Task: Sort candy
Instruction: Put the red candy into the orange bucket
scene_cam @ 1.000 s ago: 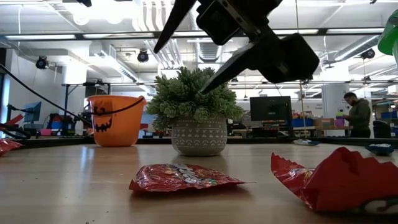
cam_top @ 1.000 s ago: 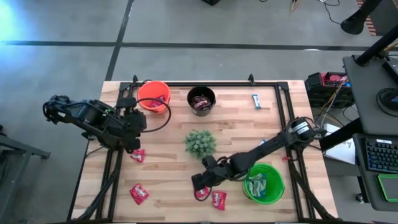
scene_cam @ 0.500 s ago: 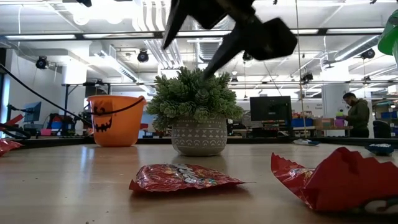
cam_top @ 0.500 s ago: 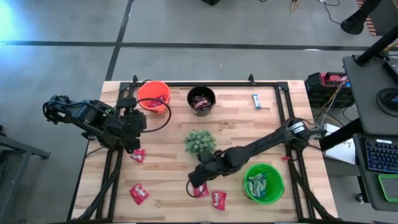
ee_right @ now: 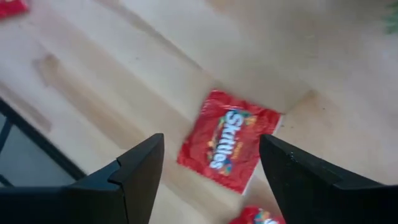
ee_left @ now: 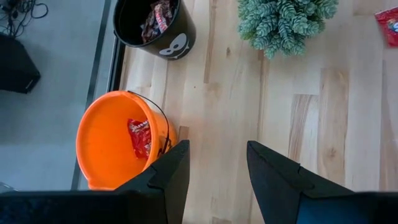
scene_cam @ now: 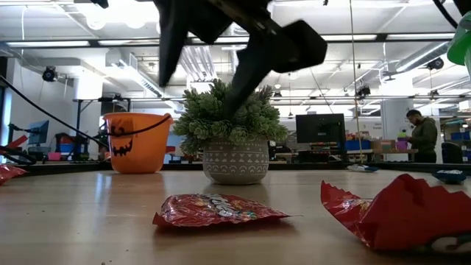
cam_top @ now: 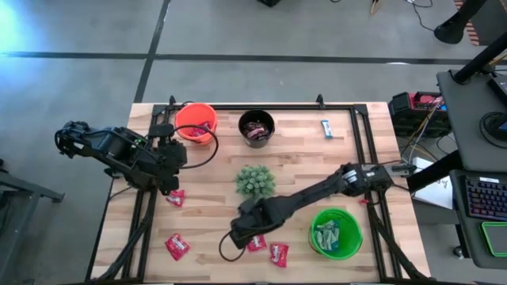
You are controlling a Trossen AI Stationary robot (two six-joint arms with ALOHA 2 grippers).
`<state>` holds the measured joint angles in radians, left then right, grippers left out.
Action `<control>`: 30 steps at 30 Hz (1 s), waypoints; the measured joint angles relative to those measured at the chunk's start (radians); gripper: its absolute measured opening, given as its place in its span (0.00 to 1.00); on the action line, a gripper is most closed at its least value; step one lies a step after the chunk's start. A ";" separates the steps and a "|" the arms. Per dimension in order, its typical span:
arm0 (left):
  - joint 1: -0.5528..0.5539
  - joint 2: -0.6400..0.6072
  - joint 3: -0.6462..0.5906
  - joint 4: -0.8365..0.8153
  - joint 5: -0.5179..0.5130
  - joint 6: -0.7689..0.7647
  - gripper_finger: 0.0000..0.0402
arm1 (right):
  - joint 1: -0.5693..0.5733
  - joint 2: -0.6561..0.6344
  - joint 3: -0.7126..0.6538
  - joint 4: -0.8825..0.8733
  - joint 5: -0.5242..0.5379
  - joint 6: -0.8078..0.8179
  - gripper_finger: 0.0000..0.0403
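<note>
Here the right pincer (cam_top: 238, 235) hangs spread wide above a red packet (ee_right: 229, 140) lying flat on the wooden surface (cam_top: 206, 214), on the side of the spiky plant (cam_top: 255, 181) away from the buckets at the far edge. In its wrist view the two dark fingers (ee_right: 138, 169) straddle the packet with clear wood between only the left one and the wrapper, so nothing is pinched yet. A second red packet (cam_top: 278, 254) lies just beside it, farther from the plant.

The step in hand looks like the approach to a pick of red candy. The next move probably calls for lowering straight down until the fingertips meet the wood on either side of the wrapper, then closing; the flat, slick packet may slide or crumple unless the fingers catch its edges.

The left pincer (ee_left: 214, 165) waits beyond the plant's other side, near the orange bucket (cam_top: 196, 122), its fingers apart and holding nothing. That bucket already holds a red packet. The black bucket (cam_top: 257, 127) behind the plant holds dark wrappers, and the green bucket (cam_top: 335, 231) near the right arm holds light ones. Two more red packets (cam_top: 177, 246) lie toward the left arm.
</note>
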<state>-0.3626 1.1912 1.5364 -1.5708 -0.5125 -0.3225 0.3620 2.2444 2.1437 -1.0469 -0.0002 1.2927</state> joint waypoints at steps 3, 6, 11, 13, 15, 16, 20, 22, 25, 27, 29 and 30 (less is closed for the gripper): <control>0.000 0.000 0.000 0.000 0.000 0.000 0.35 | 0.003 0.018 0.024 -0.005 0.000 0.009 0.66; 0.000 0.000 0.000 0.000 0.000 0.000 0.35 | 0.010 0.033 0.018 -0.019 0.001 0.058 0.68; 0.000 -0.001 0.000 0.000 0.000 0.018 0.35 | 0.030 0.033 -0.024 -0.019 0.000 0.136 0.69; 0.000 -0.001 0.000 0.000 0.000 0.032 0.35 | 0.032 0.033 -0.033 -0.017 0.000 0.156 0.69; 0.000 -0.001 0.000 0.000 0.000 0.042 0.35 | 0.031 0.033 -0.045 -0.012 0.001 0.173 0.69; 0.000 -0.001 0.000 0.000 0.000 0.048 0.35 | 0.031 0.033 -0.050 -0.007 0.001 0.178 0.69; 0.000 -0.001 0.000 0.000 0.000 0.052 0.35 | 0.033 0.033 -0.076 0.040 0.002 0.192 0.69; 0.000 -0.001 0.000 0.000 0.000 0.053 0.35 | 0.034 0.033 -0.088 0.053 0.001 0.198 0.69; 0.000 -0.001 0.000 0.000 0.000 0.056 0.35 | 0.033 0.041 -0.092 0.071 0.000 0.199 0.69; 0.000 -0.002 0.000 0.000 0.000 0.063 0.35 | 0.033 0.044 -0.092 0.069 0.000 0.199 0.69; 0.000 -0.002 0.000 0.000 0.000 0.069 0.35 | 0.033 0.047 -0.092 0.071 0.002 0.193 0.69; 0.000 -0.002 0.000 0.000 0.000 0.070 0.35 | 0.033 0.048 -0.092 0.070 0.002 0.189 0.69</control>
<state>-0.3630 1.1896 1.5364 -1.5710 -0.5127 -0.2522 0.3946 2.2927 2.0518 -0.9764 0.0013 1.4819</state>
